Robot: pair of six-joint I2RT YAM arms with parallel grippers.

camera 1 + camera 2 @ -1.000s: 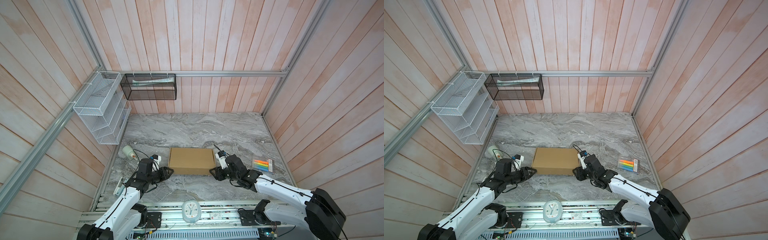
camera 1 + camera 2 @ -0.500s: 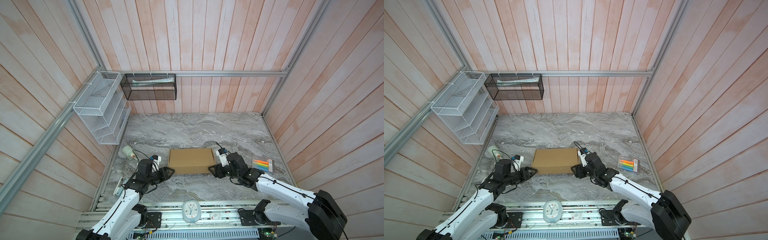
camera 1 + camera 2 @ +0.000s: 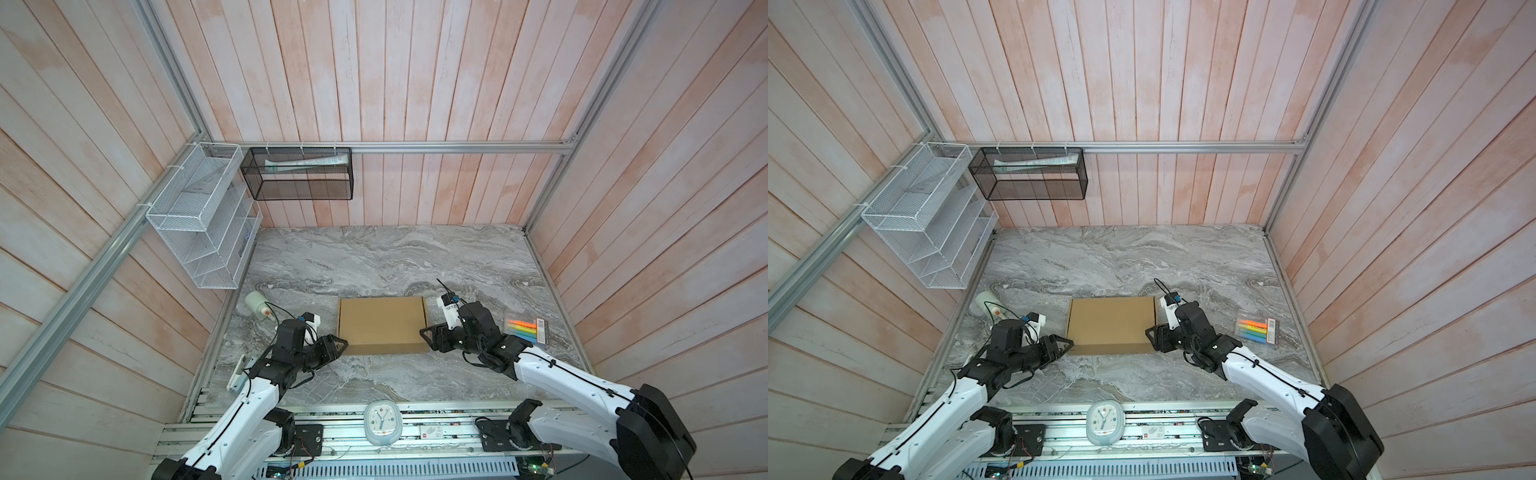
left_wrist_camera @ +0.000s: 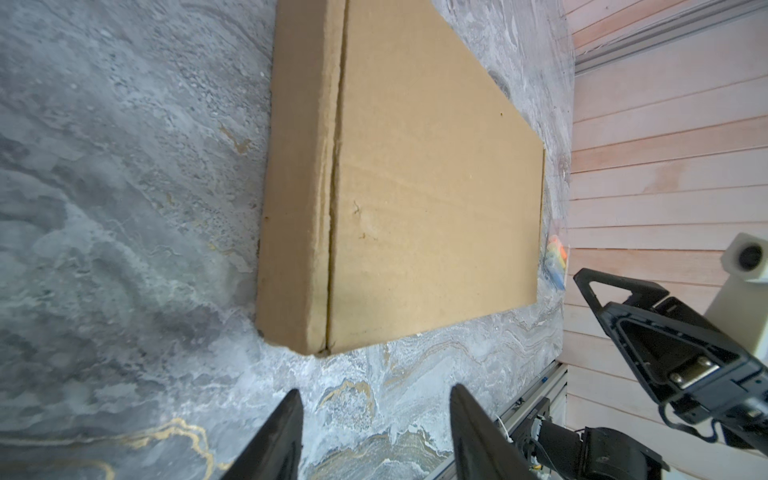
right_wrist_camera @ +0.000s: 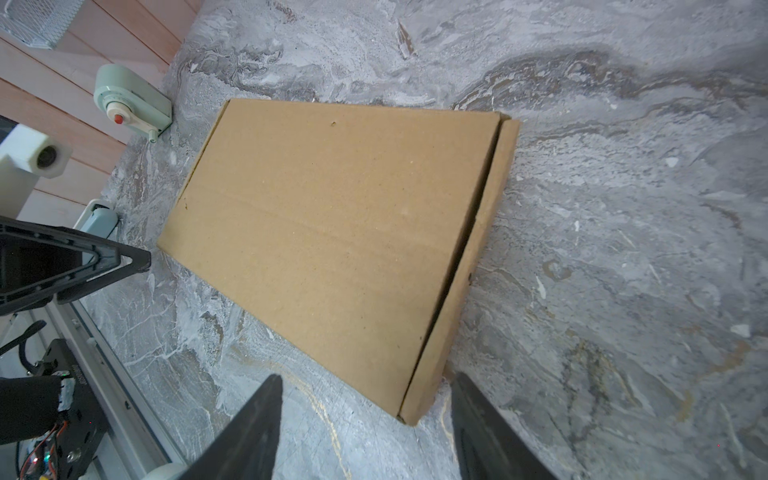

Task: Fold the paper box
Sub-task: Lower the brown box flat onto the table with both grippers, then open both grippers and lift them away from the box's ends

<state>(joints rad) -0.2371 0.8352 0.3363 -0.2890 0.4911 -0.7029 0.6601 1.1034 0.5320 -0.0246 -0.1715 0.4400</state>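
paper box (image 3: 381,324): plain brown corrugated, shallow rectangular mailer, lid down, seam visible along the side walls. Lies flat on the grey marble surface (image 3: 374,257), front-centre, between both arms. left fingers (image 4: 278,436) spread, just short of its corner; right fingers (image 5: 249,432) spread, a corner between them. Label on the highlighter pack (image 3: 527,330) is too small to read
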